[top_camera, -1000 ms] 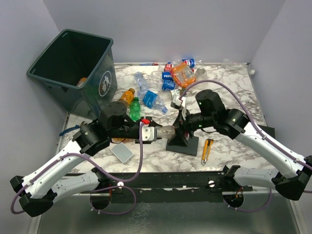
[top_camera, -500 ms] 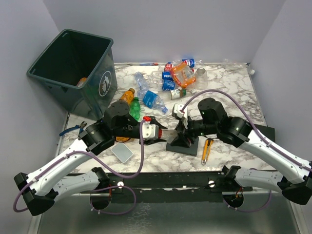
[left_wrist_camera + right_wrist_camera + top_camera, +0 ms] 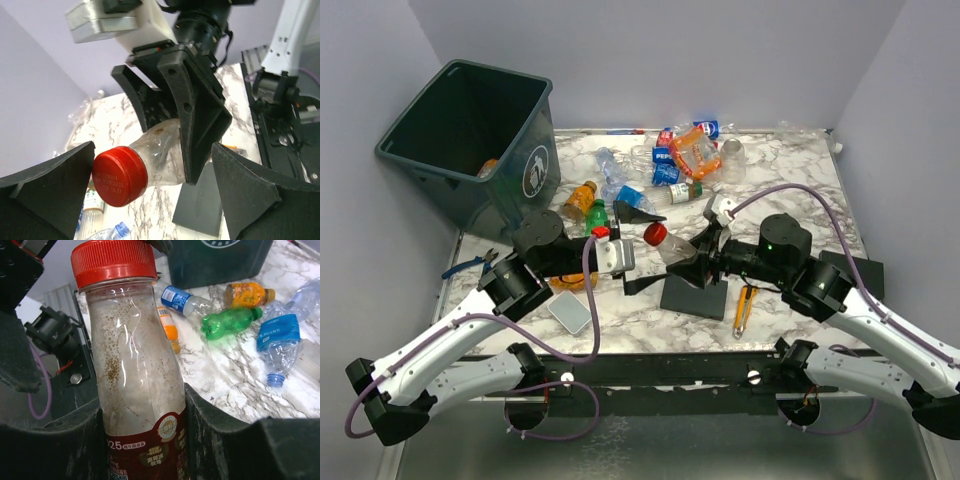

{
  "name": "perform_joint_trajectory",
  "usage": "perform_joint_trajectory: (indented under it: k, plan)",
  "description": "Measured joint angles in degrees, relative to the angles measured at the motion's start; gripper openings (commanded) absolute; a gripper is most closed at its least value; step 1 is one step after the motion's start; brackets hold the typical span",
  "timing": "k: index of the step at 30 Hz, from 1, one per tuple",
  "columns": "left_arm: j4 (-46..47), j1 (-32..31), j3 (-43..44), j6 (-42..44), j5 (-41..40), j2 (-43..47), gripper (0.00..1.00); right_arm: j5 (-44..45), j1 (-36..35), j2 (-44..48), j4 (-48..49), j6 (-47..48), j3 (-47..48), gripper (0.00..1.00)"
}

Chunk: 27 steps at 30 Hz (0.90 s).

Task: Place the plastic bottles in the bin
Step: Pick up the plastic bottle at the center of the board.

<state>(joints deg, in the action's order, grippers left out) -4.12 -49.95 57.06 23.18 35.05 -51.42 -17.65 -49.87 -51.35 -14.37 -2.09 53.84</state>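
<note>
handover is judged to be in hand: the red-capped bottle (image 3: 665,245) is pinched at its labelled base by the right gripper (image 3: 142,450), cap offered toward 9 o'clock. the left gripper (image 3: 152,160) is spread either side of the cap, not touching. the bin (image 3: 500,200) stands at 10 o'clock, nearer the left arm. other bottles (image 3: 665,165) are strewn at 12 o'clock.

Marble table (image 3: 800,160), scattered bottles (image 3: 695,150) (yellow knife (image 3: 745,308) too)

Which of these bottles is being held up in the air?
The red-capped bottle, gripped by the right tool; no other bottle is held.
</note>
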Motion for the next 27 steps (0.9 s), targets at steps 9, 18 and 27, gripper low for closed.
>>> perform_joint_trajectory:
  k: [9,18,27]
  plan:
    - [20.3,0.0,-9.8,-17.9,-17.9,6.7,0.99,6.8,0.1,4.3,11.5,-5.4,-6.8,0.07]
    - [26.4,0.0,-3.6,-46.0,-30.8,-1.3,0.94,7.0,0.1,4.1,22.9,-10.2,-11.5,0.07]
    - [24.4,0.0,-0.5,-54.1,-28.4,-8.6,0.6,7.0,0.1,4.2,25.9,-11.4,-11.8,0.07]
